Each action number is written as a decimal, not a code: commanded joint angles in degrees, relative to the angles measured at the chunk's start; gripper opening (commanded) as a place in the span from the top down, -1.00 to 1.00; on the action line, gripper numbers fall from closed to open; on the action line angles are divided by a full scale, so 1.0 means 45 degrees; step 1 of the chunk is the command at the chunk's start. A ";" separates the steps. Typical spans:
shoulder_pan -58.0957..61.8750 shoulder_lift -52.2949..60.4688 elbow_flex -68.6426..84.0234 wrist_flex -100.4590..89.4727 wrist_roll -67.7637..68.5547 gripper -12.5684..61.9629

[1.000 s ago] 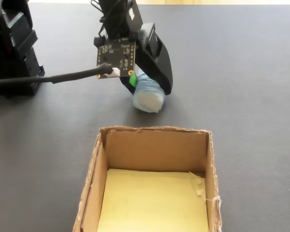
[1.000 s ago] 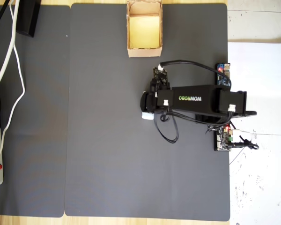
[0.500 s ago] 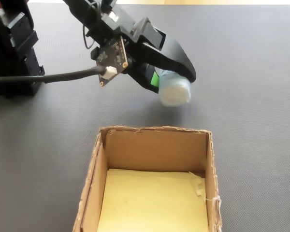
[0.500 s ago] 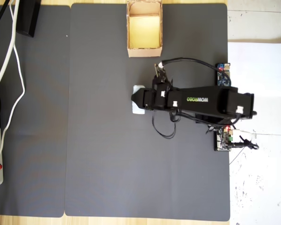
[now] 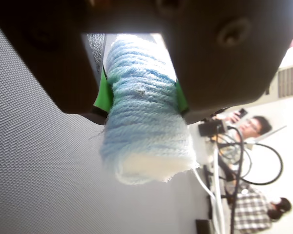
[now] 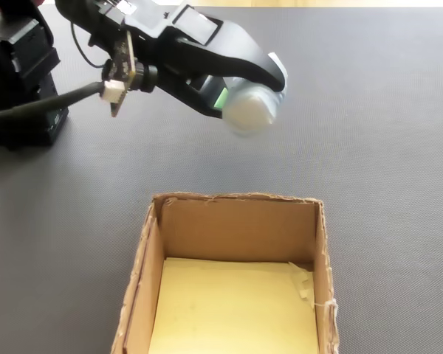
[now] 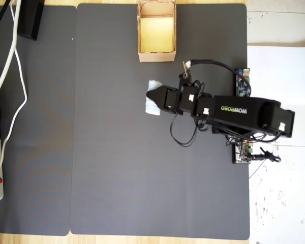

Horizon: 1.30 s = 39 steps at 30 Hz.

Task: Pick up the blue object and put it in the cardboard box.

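The gripper [image 5: 141,95] has its jaws clamped on the blue object [image 5: 145,117], one green-lined jaw pressing each side of the bundle's middle. In the wrist view the bundle's long axis runs between the jaws and out past their tips, ending in a pale, frayed end face that points away from the gripper body. In the fixed view the blue object [image 6: 249,105] hangs in the air above the dark mat [image 6: 384,147], beyond the far wall of the cardboard box [image 6: 240,221] and not over its opening. In the overhead view the blue object [image 7: 152,103] sits at the gripper's tip, well apart from the cardboard box [image 7: 156,56], with the box's yellow floor bare.
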 commanded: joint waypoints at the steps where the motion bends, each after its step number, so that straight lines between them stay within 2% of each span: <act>1: 0.0176 0.0801 -0.0254 -0.1328 0.0039 0.49; 10: 0.0664 0.2266 -0.0098 -0.1328 -0.0586 0.49; 23: 0.3379 0.1758 -0.2070 -0.1270 -0.1230 0.49; 39: 0.6836 -0.3281 -0.6563 -0.0410 -0.1289 0.48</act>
